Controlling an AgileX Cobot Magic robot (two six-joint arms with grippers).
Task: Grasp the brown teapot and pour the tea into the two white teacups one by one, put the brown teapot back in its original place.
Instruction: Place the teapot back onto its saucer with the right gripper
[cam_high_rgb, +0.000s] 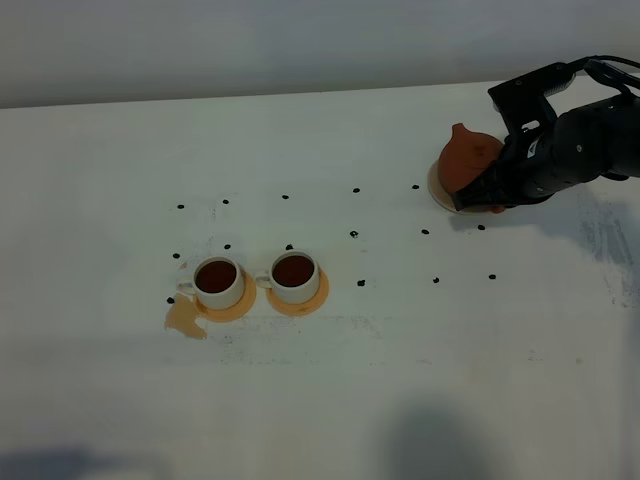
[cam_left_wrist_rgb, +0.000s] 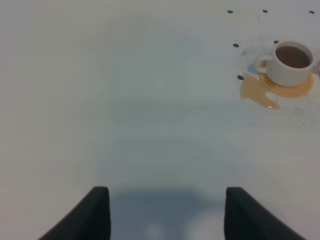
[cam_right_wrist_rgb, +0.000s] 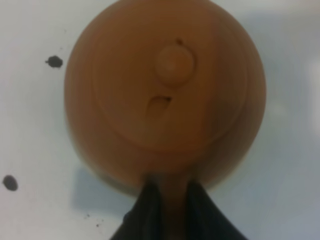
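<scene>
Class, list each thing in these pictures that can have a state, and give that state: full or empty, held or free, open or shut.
Teapot: lid on, held by its handle over the saucer.
Left cup: full of tea, on its coaster.
Right cup: full of tea, on its coaster.
Spilled tea: puddle beside the left cup.
Right tool: shut on the teapot handle.
Left tool: open, empty.

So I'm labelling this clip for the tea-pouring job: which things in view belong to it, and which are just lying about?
Part of the job:
- brown teapot, held by the right gripper
- cream saucer under it
- two white teacups, both holding tea

Just there:
- orange coasters
- spilled tea puddle
- black dots on the table
</scene>
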